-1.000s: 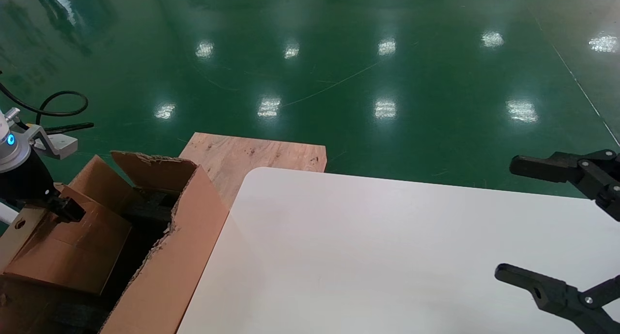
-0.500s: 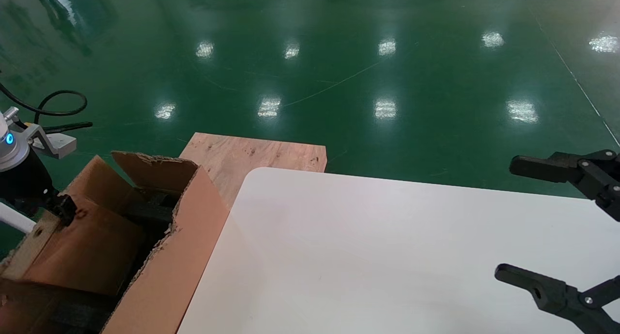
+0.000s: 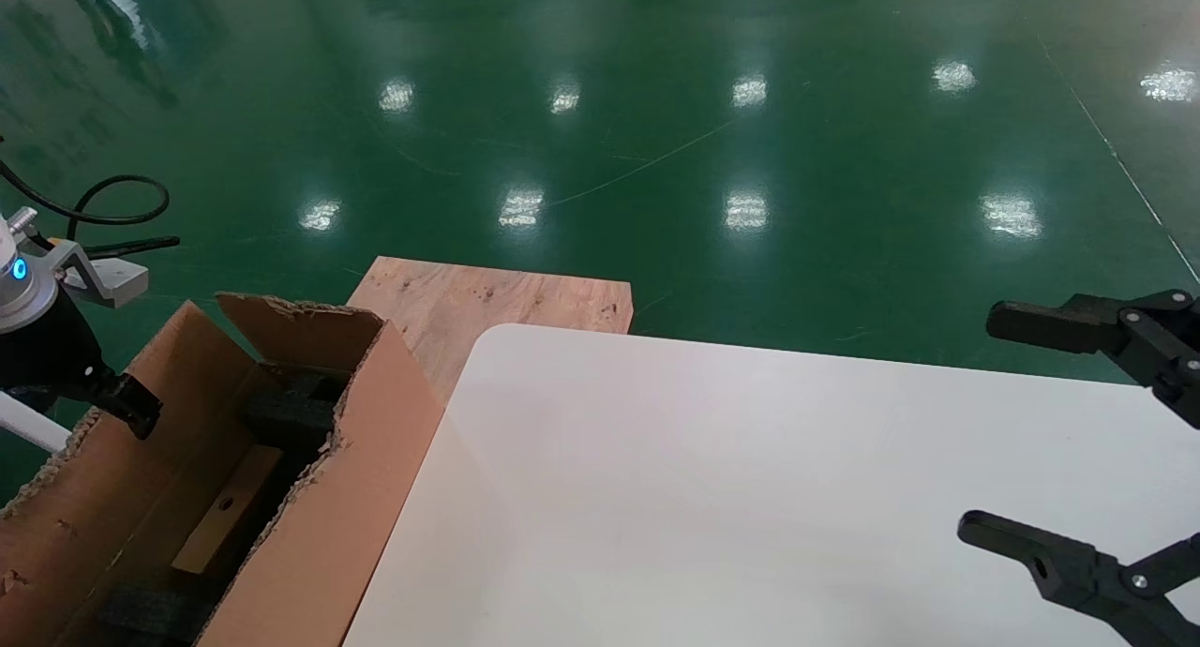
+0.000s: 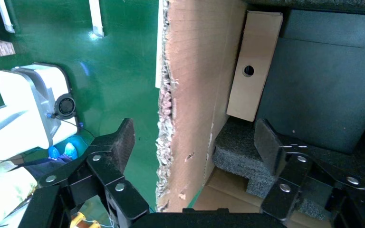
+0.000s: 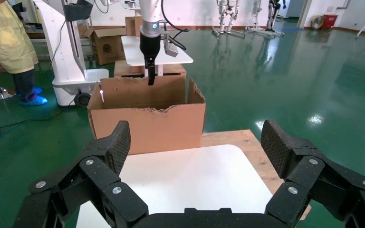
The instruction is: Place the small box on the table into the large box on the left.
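The small box (image 3: pixel 223 513) lies inside the large box (image 3: pixel 375 459), its narrow holed face up, a little away from the far-left wall. In the left wrist view the small box (image 4: pixel 254 66) rests beside dark foam (image 4: pixel 323 85). My left gripper (image 3: pixel 131 408) is open and empty above the carton's left wall (image 4: pixel 190 85). One of its fingers (image 4: pixel 123 137) is outside the wall and the other is over the foam. My right gripper (image 3: pixel 1008 427) is open and empty over the right edge of the white table (image 3: pixel 750 488).
A bare plywood board (image 3: pixel 487 300) lies behind the table's rounded corner, beside the carton. Shiny green floor surrounds everything. The right wrist view shows the carton (image 5: pixel 147 123), the left arm (image 5: pixel 148 47) above it, a white stand (image 5: pixel 64 52) and a person in yellow (image 5: pixel 4 38).
The left gripper held the small box over the carton. It has let go, and the box now lies down inside the carton. The right arm has not moved.
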### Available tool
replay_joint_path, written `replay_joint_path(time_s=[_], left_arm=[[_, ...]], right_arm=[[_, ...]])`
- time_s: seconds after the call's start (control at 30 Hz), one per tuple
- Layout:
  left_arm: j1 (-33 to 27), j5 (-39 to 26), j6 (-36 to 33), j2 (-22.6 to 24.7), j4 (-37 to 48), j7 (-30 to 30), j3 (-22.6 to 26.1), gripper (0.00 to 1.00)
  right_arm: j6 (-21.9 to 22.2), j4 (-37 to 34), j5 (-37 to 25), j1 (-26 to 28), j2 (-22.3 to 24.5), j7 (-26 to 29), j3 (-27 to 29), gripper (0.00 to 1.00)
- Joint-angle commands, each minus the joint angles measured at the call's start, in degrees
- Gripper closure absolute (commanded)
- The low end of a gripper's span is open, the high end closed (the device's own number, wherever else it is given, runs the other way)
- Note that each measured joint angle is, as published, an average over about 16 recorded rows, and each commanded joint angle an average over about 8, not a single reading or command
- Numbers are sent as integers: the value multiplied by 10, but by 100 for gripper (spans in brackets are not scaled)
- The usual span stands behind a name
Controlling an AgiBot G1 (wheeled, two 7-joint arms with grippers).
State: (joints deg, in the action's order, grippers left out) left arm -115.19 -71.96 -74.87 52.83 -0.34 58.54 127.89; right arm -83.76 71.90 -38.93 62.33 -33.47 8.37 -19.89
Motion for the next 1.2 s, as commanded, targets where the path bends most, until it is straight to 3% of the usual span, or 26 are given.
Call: replay_joint_path(time_s=[0.03, 0.33, 0.6, 0.83, 1.2], left_arm=[[0, 0, 0, 0, 0, 0, 0, 0], [-46, 58, -7, 39, -63, -35, -41, 0], [-94, 116, -93, 59, -208, -30, -77, 0], [-124, 152, -101, 57, -320, -2, -101, 0], [-117, 154, -99, 52, -327, -8, -114, 0]], right_arm=[[0, 0, 0, 0, 0, 0, 0, 0], [0, 0, 0, 0, 0, 0, 0, 0], [0, 0, 0, 0, 0, 0, 0, 0], [0, 0, 0, 0, 0, 0, 0, 0], [0, 0, 0, 0, 0, 0, 0, 0]])
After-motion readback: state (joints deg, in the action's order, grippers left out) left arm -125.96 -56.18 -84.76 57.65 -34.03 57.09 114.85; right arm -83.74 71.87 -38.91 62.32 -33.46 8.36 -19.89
